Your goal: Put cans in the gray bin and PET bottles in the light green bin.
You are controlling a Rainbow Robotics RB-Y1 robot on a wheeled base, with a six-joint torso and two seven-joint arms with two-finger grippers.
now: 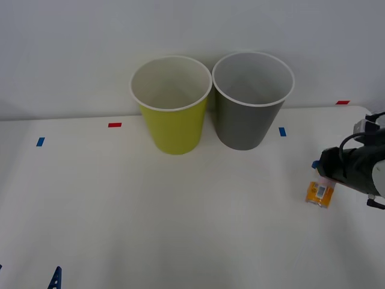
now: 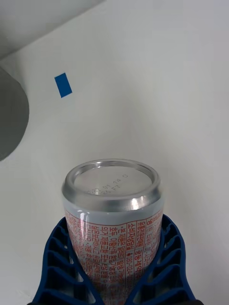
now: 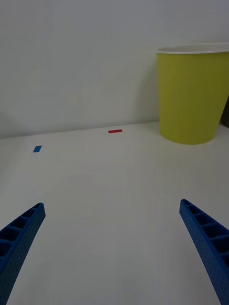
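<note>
**Right edge of the counter: can gripped, bins waiting**

At the right side of the counter [image 1: 180,217], the can [image 1: 319,194] sits clamped in the right tool [image 2: 114,267], with the arm reaching in from the right edge. From the right wrist, both blue ribbed fingers [image 2: 59,257] press against the can's printed sides, and its silver end [image 2: 112,183] faces away from the wrist. Whether the can rests on the counter or is just clear of it cannot be told.

Judging by how things lie, the task is at an early stage: the can is grasped but not yet delivered, and it is well apart from both bins. What can be seen of the bins' insides looks bare. The gray bin [image 1: 249,105] stands far and to the left of the can, against the back wall, with the light green bin [image 1: 172,108] just beside it on its left; their white rims nearly touch. The carry over to the gray bin and the release above its mouth are left to do. No PET bottle is on the counter in these views.

A blue tape mark [image 1: 282,131] lies on the counter between the gray bin and the can, with red marks and another blue one farther off.

The left tool [image 3: 114,248] waits raised at the near left, its fingers spread wide and holding nothing, pointed toward the light green bin.
</note>
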